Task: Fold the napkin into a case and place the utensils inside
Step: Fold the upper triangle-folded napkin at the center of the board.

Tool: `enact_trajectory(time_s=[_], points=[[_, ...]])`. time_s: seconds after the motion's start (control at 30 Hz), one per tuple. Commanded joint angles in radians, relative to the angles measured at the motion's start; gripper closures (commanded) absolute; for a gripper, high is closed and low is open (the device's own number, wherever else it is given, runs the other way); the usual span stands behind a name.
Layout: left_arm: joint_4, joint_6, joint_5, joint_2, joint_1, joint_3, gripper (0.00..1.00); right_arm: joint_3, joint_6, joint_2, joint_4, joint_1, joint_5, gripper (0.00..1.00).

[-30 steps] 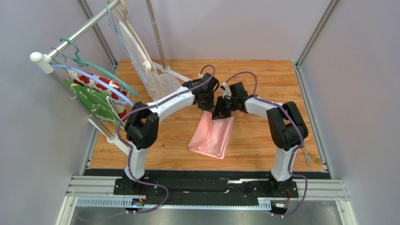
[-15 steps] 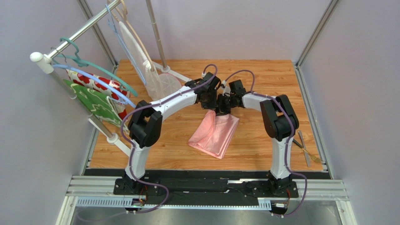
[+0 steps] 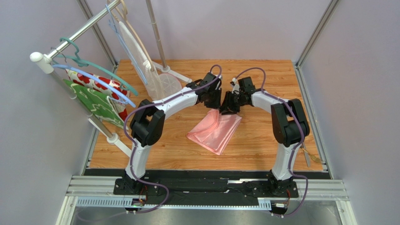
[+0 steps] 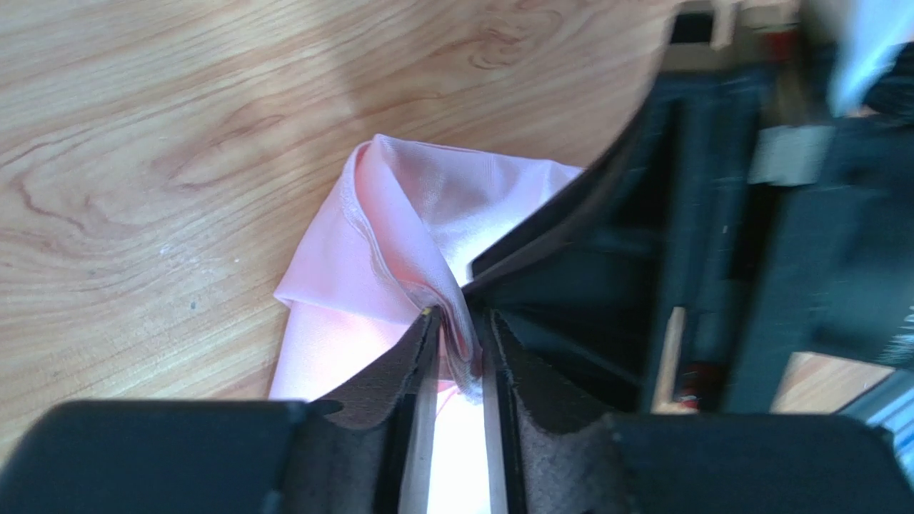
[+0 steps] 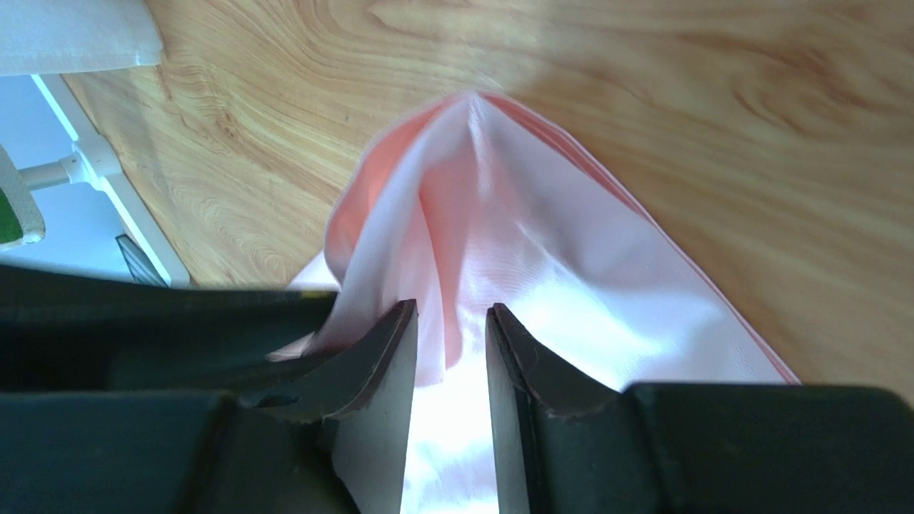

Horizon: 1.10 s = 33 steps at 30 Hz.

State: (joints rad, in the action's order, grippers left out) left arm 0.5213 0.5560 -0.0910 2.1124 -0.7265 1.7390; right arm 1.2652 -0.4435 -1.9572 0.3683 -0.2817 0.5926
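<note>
- While its two dark fingers [image 4: 397, 386] stand a narrow slit apart, the left gripper [image 4: 461, 321] has a raised ridge of the napkin [image 4: 365, 236] between their tips; the fold seems to brush the pads, though this close view does not settle whether they press it
- The right gripper [image 5: 451, 316] is parted in much the same way, with a pleat of the pink cloth running up into the gap, lying against one finger [image 5: 370, 364] and loose of the other
- Seen from above, the two grippers come almost tip to tip over the napkin's far edge, the left one at the far left corner and the right one just beside it
- The napkin lies near the middle of the wooden table [image 3: 267, 79], folded into a layered, skewed four-sided shape (wider than a slim pocket); its far end is drawn up into a peak at the grippers and the rest lies flat on the wood
- The utensils [image 3: 308, 158] rest at the table's right edge, well apart from the napkin and partly hidden behind the right arm; a silver-grey piece and a yellowish one can be made out
- At the left stands a rack [image 3: 70, 40] with hangers carrying a white cloth with red flowers [image 3: 91, 82] and a green cloth [image 3: 96, 104]
</note>
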Motion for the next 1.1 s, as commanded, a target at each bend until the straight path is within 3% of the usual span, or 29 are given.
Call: enact_trajectory(time_s=[0.0,0.17,0.23,0.27,0.4,0.57,0.63,0.77,1.07], points=[[-0.099,-0.062,-0.087,-0.068,-0.001,0.016,0.69,-0.067,-0.024,0.101,0.060,0.083,-0.082,0.65],[-0.135,-0.057,-0.269,0.008,-0.005,0.073,0.61,-0.190,-0.049,0.257,0.031,0.124,-0.108,0.59],[-0.161,-0.070,-0.274,-0.037,-0.007,0.051,0.32,-0.240,-0.057,0.296,0.008,0.122,-0.108,0.55],[-0.173,-0.077,-0.279,-0.063,-0.007,0.033,0.28,-0.250,-0.054,0.311,0.004,0.122,-0.099,0.55],[-0.117,-0.151,-0.213,-0.288,-0.008,-0.082,0.25,-0.282,-0.020,0.334,0.009,0.115,-0.089,0.49],[0.072,-0.301,-0.130,-0.420,-0.008,-0.226,0.29,-0.297,-0.015,0.331,-0.044,0.064,-0.067,0.38],[0.083,-0.315,-0.095,-0.463,-0.013,-0.300,0.26,-0.285,-0.029,0.307,-0.078,0.050,-0.071,0.37],[0.043,-0.361,0.023,-0.515,-0.050,-0.453,0.24,-0.250,-0.035,0.256,-0.075,0.033,-0.062,0.39],[-0.017,-0.384,0.089,-0.457,-0.093,-0.547,0.24,-0.231,-0.014,0.175,-0.120,0.030,-0.076,0.51]])
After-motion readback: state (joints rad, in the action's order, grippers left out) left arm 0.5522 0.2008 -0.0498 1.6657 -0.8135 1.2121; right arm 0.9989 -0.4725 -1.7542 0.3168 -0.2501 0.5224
